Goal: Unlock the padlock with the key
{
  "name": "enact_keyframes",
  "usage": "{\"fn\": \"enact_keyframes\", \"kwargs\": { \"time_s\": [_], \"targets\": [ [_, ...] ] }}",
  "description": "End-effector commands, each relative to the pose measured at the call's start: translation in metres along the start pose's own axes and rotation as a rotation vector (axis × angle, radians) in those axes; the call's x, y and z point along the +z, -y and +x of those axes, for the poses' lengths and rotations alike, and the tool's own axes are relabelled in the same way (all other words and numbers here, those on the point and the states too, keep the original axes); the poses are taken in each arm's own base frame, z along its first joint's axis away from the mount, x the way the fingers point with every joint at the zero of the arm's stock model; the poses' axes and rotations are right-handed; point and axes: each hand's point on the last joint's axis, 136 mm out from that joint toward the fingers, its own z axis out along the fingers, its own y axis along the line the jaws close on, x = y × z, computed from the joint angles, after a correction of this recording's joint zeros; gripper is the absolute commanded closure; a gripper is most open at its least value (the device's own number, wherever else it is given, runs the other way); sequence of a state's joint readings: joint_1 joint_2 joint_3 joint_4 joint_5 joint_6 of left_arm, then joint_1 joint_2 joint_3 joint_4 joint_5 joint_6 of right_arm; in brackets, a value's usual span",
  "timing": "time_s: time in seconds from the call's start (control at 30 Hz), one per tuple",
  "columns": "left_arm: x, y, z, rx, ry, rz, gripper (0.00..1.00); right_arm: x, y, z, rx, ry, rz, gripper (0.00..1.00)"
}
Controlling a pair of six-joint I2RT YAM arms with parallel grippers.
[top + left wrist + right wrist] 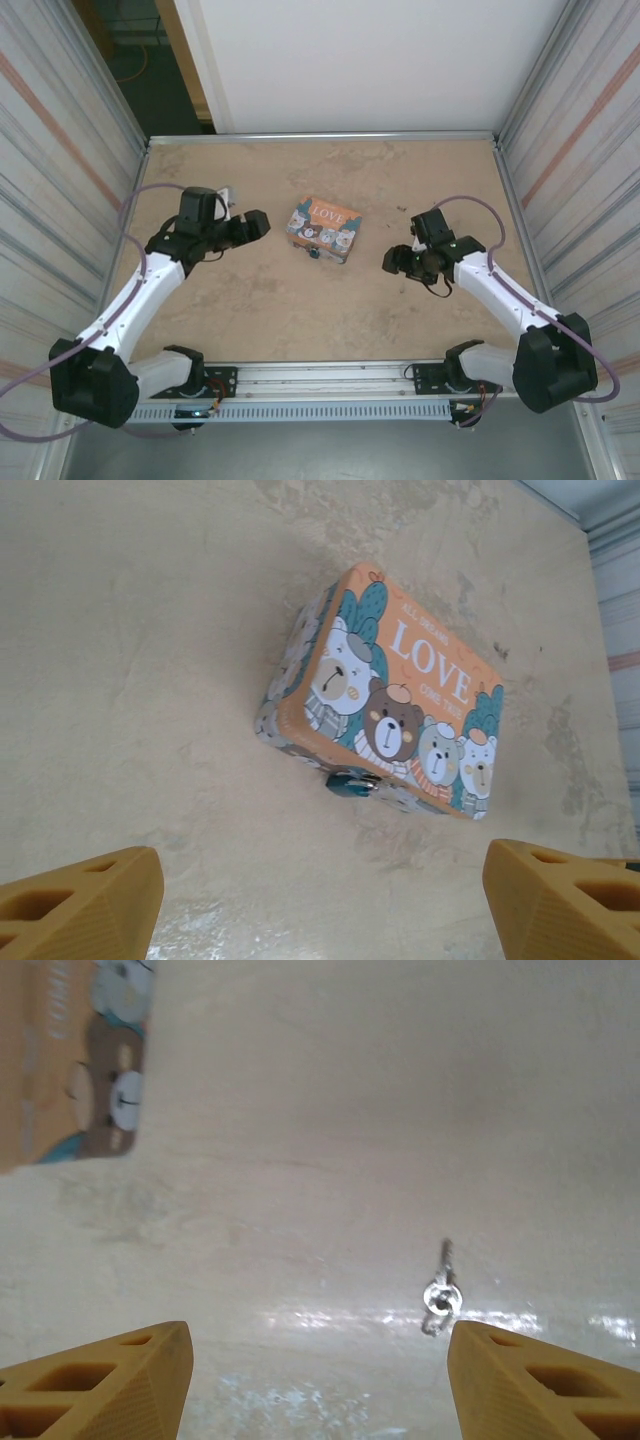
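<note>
Right wrist | key (pixel 440 1290) just ahead of right tool (pixel 318 1332) | jaws apart

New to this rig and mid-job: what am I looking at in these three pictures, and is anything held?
Two robot arms are bolted at the near edge of a table. The overhead picture looks down on both: the left gripper and the right gripper flank a tin printed with LOVE and bears. The other two pictures come from wrist cameras; the orange wedges at the bottom are each gripper's own fingers. The left wrist picture shows the tin with the small teal padlock at its lower edge. The right wrist picture shows the key, a small metal piece lying on the table. Both grippers are open and hold nothing.
</note>
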State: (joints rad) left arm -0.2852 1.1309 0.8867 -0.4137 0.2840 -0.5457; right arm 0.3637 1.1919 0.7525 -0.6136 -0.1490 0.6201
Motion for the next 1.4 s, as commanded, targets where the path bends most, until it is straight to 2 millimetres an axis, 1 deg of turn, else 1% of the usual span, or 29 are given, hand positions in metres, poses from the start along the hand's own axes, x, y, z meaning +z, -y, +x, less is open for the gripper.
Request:
{"fn": "enact_keyframes", "kwargs": {
  "time_s": [0.0, 0.17, 0.3, 0.53, 0.8, 1.03, 1.2, 1.37],
  "targets": [
    [-0.002, -0.013, 0.002, 0.004, 0.037, -0.044, 0.16, 0.0, 0.016, 0.008, 0.089, -0.001, 0.042, 0.33],
    [-0.003, -0.024, 0.013, 0.003, 0.034, -0.069, 0.16, 0.005, 0.031, 0.016, 0.192, -0.02, 0.096, 0.31],
    [-0.006, -0.034, 0.017, 0.015, 0.047, -0.1, 0.14, 0.007, 0.042, 0.018, 0.251, -0.028, 0.17, 0.28],
    [-0.01, -0.043, 0.018, 0.028, 0.048, -0.117, 0.13, 0.01, 0.051, 0.018, 0.301, -0.05, 0.251, 0.27],
    [-0.008, -0.043, 0.02, 0.04, 0.04, -0.109, 0.13, 0.018, 0.054, 0.02, 0.325, -0.062, 0.278, 0.27],
    [-0.005, -0.045, 0.02, 0.033, 0.037, -0.104, 0.13, 0.027, 0.056, 0.023, 0.31, -0.084, 0.319, 0.32],
    [-0.002, -0.047, 0.021, 0.027, 0.026, -0.106, 0.13, 0.036, 0.053, 0.023, 0.301, -0.096, 0.322, 0.4],
    [0.001, -0.048, 0.021, 0.022, 0.016, -0.105, 0.13, 0.043, 0.045, 0.02, 0.283, -0.106, 0.318, 0.47]
  ]
}}
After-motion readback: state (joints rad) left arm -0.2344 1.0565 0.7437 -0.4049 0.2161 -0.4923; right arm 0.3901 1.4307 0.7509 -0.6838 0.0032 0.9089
